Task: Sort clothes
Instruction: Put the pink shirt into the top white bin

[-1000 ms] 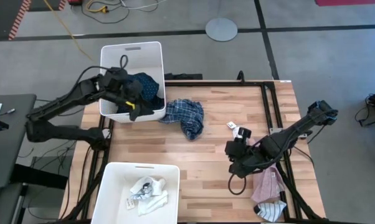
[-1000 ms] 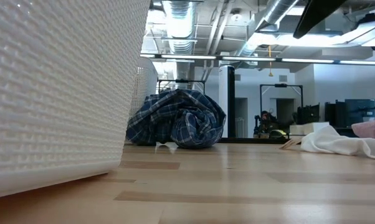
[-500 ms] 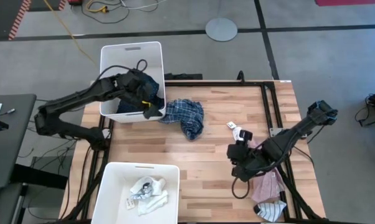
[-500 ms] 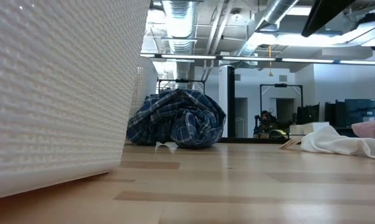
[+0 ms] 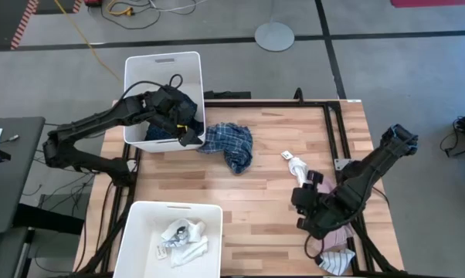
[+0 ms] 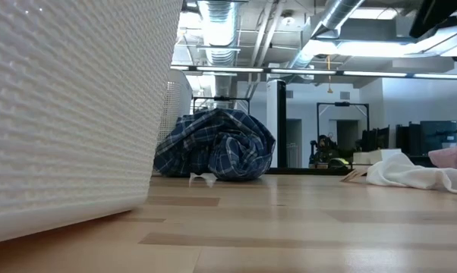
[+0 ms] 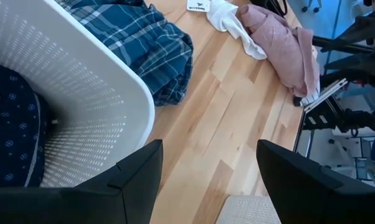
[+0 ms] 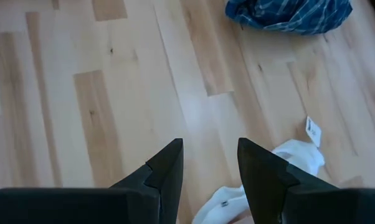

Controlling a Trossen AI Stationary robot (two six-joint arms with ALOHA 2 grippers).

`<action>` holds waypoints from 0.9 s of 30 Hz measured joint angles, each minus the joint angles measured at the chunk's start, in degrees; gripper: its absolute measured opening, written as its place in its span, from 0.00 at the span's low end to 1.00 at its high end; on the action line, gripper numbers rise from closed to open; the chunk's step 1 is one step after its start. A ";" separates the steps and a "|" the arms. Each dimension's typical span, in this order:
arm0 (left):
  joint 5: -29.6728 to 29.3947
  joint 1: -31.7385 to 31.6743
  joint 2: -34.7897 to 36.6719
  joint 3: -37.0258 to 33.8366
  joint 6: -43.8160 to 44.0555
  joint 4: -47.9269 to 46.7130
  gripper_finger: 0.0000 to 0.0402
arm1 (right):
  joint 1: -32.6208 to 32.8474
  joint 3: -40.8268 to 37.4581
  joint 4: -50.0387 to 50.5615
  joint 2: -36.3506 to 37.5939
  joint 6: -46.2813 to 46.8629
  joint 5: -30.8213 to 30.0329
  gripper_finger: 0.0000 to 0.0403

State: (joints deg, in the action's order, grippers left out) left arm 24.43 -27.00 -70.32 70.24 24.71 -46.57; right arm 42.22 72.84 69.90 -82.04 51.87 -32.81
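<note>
The blue plaid shirt [image 5: 231, 143] lies crumpled on the table beside the far white bin [image 5: 161, 66]; it also shows in the low view [image 6: 217, 144]. The navy dotted piece [image 5: 183, 103] lies inside that bin. My left gripper [image 5: 189, 136] hovers open over the bin's right wall, holding nothing [image 7: 209, 171]. A white sock [image 5: 296, 164] lies on the table right of centre. The pink shirt [image 5: 334, 233] and a striped sock [image 5: 337, 261] lie at the near right. My right gripper [image 5: 301, 202] is open and empty above bare wood near the white sock [image 8: 287, 158].
A second white bin [image 5: 171, 210] at the near left holds white socks [image 5: 183, 235]. In the low view its wall [image 6: 61, 114] fills the left side. A black frame [image 5: 337, 131] runs along the table's right and far sides. Bare wood lies between the plaid shirt and the near edge.
My left gripper has gone from over the far bin's inside toward the table's right, and now stands over the bin's right wall. My right gripper has gone toward the near edge, away from the white sock, which lies where it was.
</note>
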 joint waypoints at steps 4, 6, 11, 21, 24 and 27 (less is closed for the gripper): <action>0.00 0.00 0.00 0.00 -0.01 0.00 0.63 | 1.75 0.00 0.02 0.00 2.79 0.38 0.41; 0.00 0.00 0.00 0.00 -0.02 0.00 0.63 | 2.64 0.02 0.12 0.00 4.19 1.29 0.41; 0.00 0.00 0.00 0.00 -0.02 0.00 0.63 | 4.85 0.02 0.60 -0.02 8.15 3.06 0.41; 0.00 0.00 0.00 0.00 -0.01 0.00 0.63 | 9.47 0.02 0.82 -0.02 14.55 3.13 0.41; 0.00 0.00 0.00 0.00 -0.02 0.00 0.63 | 10.51 0.02 0.82 -0.02 16.02 3.14 0.41; 0.00 0.00 0.00 0.00 -0.02 0.00 0.63 | 11.48 0.02 0.65 -0.02 17.25 3.21 0.41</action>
State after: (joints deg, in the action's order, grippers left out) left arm 24.43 -27.00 -70.32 70.24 24.69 -46.57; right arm 53.70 72.86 70.55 -82.06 69.12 -29.60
